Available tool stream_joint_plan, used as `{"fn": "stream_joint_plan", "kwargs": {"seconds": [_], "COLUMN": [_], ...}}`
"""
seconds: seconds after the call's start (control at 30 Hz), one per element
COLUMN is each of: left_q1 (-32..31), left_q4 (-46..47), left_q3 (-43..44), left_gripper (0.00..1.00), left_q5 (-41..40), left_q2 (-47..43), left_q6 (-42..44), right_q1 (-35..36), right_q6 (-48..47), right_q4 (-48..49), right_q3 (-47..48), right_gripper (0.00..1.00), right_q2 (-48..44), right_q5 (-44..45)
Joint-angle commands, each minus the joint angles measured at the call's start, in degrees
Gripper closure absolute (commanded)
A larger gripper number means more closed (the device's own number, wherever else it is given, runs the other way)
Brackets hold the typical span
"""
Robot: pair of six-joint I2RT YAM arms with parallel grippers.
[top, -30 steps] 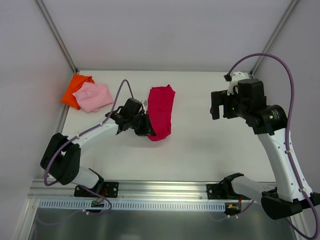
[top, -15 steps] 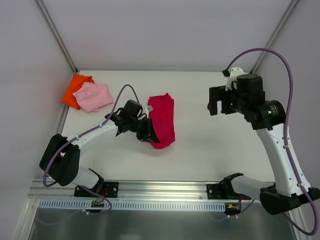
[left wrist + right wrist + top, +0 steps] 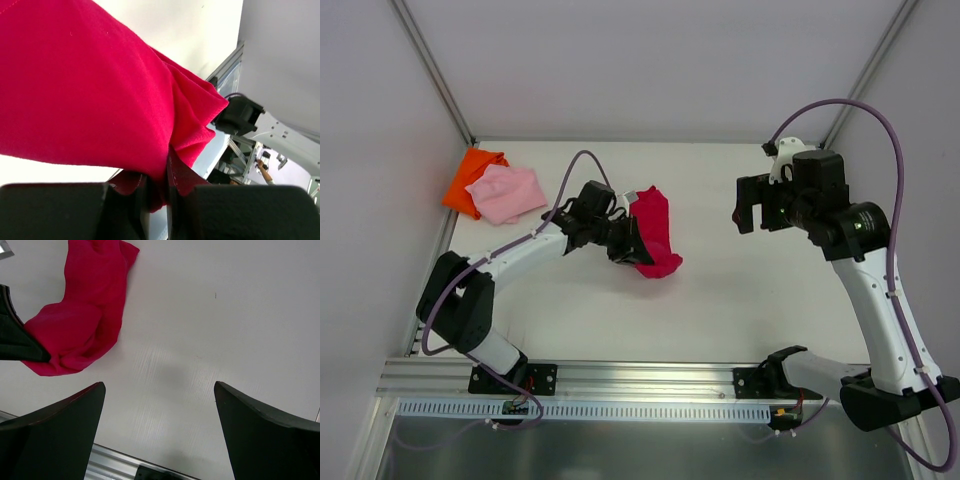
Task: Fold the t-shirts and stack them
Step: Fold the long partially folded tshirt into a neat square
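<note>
Crimson t-shirt [image 3: 656,232] dragged toward 3 o'clock, left gripper [image 3: 630,245] pinching its edge, right gripper [image 3: 748,205] spread wide, empty

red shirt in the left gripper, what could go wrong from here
1. The left gripper pinches only a small bunch of the crimson shirt, so the cloth may slip out.
2. The shirt is crumpled at that one point while the right gripper hovers open and apart, so it may bunch rather than fold.
3. The pink shirt lies skewed on the orange shirt, so the stack could end untidy.
</note>
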Motion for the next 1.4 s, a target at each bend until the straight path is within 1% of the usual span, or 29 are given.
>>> {"fn": "stream_joint_plan", "kwargs": {"seconds": [0.0, 0.1, 0.17, 0.3, 0.43, 0.67, 0.8, 0.87, 1.03, 1.17, 1.23, 1.37], "left_q1": [0.0, 0.6, 1.2, 2.5, 3.6, 5.5, 7.2, 7.4, 8.7, 10.4, 10.9, 11.9], "left_q4": [1.1, -0.6, -1.2, -2.5, -1.1, 4.4, 8.3, 9.1, 9.1, 9.5, 11.5, 11.8], "left_q3": [4.9, 9.8, 11.2, 13.1, 11.7, 5.3, 5.1, 6.3, 13.3, 18.5, 19.1, 21.3], "left_gripper": [1.00, 1.00, 1.00, 1.00, 1.00, 1.00, 1.00, 1.00, 1.00, 1.00, 1.00, 1.00], "left_q5": [-2.2, -3.2, -3.4, -3.6, -3.7, -6.4, -5.2, -5.1, -4.5, -1.4, -0.3, -0.3], "left_q2": [0.4, 2.8, 4.2, 5.6, 4.9, 2.2, 4.3, 6.6, 12.0, 16.7, 18.7, 21.0], "left_q6": [-1.3, -0.6, -0.3, 0.0, -1.4, -6.9, -9.4, -9.3, -9.5, -11.4, -12.3, -12.4], "right_q1": [0.4, 0.4, 0.4, 0.3, 0.4, 0.4, 0.4, 0.3, 0.4, 0.4, 0.4, 0.4], "right_q6": [-0.5, -0.7, -0.9, -1.4, -1.9, -1.9, -1.7, -1.6, -1.7, -1.9, -1.9, -2.1], "right_q4": [1.2, 0.9, 0.6, 0.3, -0.1, -0.4, -0.5, -0.7, -1.2, -1.6, -1.7, -2.0], "right_q3": [-0.6, -0.7, -0.6, -1.0, -1.6, -2.0, -2.4, -2.3, -2.3, -2.5, -2.7, -3.0], "right_gripper": [0.04, 0.04, 0.04, 0.04, 0.03, 0.04, 0.03, 0.04, 0.04, 0.04, 0.03, 0.04], "right_q2": [-2.2, -2.7, -3.0, -3.9, -4.7, -5.3, -5.1, -4.9, -4.8, -5.0, -5.2, -5.2], "right_q5": [-0.4, -0.4, 1.7, 3.0, 4.4, 4.5, 3.8, 3.4, 3.3, 3.8, 4.2, 4.5]}}
